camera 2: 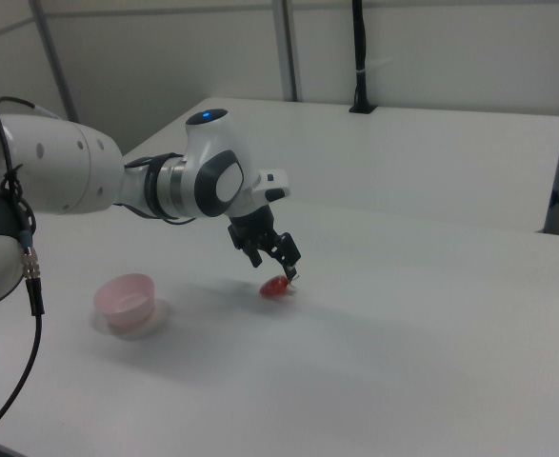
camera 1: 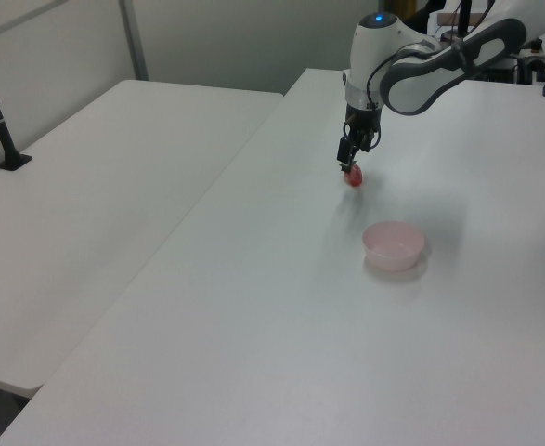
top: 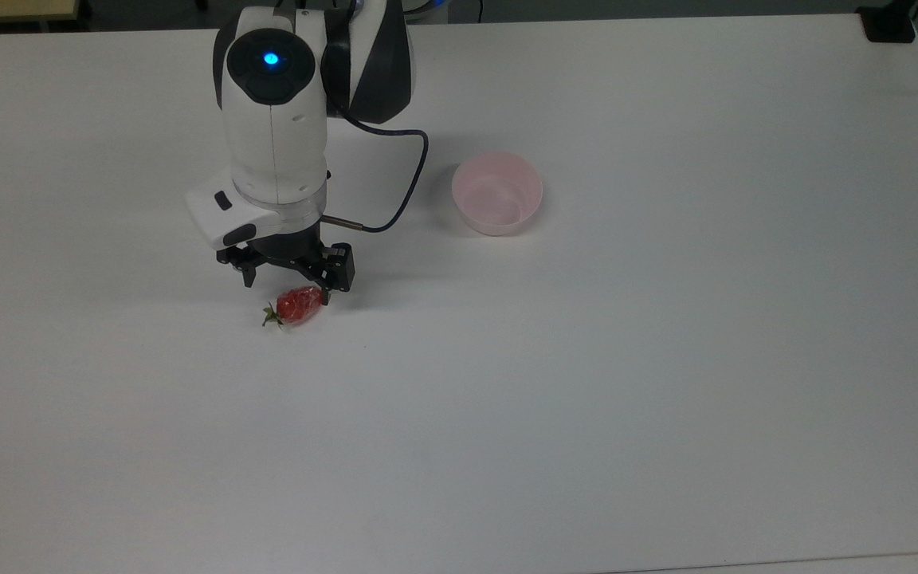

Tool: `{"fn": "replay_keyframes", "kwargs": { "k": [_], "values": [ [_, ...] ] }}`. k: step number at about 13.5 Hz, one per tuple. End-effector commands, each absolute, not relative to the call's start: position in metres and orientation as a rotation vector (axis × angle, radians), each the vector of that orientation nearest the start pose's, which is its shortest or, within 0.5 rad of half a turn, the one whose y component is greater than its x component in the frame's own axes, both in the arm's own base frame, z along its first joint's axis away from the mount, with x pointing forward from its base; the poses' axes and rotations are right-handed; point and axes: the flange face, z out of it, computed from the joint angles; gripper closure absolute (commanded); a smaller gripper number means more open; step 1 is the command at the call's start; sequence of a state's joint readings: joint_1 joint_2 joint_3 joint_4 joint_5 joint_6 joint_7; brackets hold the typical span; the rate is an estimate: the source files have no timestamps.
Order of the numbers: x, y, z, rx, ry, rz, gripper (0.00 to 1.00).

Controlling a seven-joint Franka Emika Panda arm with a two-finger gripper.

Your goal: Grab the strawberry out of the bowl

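- Gripper (top: 288, 281): on the top view's left, hanging low over the table (top: 666, 359), fingers spread apart with nothing between them. One fingertip sits just beside the strawberry's blunt end; whether it touches cannot be made out.
- Strawberry (top: 298, 305): lying on its side on the bare table directly below and slightly nearer than the gripper in the top view, green cap pointing to the top view's left. The right view has it (camera 2: 275, 287) on the surface just under the spread fingers (camera 2: 271, 249); the left view has it (camera 1: 354, 178) at the fingertips, far side of the bowl.
- Bowl (top: 497, 194): further to the top view's right, well apart from the berry, upright, nothing inside it. Same in the left view (camera 1: 394, 245) and the right view (camera 2: 125, 299).
- Step in hand, as judged: the berry is out of the bowl and set on the table, released. The pick from the bowl looks done; this is the tail end of the put-down.
- Next move, as judged: lift straight up clear of the berry without nudging it. It is rounded and glossy, so a sideways brush from the near fingertip could roll it.
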State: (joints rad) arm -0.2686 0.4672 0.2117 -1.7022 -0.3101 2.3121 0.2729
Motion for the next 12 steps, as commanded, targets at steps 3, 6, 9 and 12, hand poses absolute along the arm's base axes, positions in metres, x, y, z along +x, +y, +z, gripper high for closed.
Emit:
{"fn": "replay_keyframes", "kwargs": {
  "k": [3,6,9,12],
  "values": [
    [0.657,-0.052,0.434,-3.266,0.420,-0.289,0.00],
    [0.630,-0.042,0.487,-3.254,0.499,-0.230,0.00],
    [0.583,-0.029,0.560,-3.235,0.564,-0.155,0.00],
    [0.557,-0.018,0.592,-3.190,0.580,-0.114,0.00]
  ]
}}
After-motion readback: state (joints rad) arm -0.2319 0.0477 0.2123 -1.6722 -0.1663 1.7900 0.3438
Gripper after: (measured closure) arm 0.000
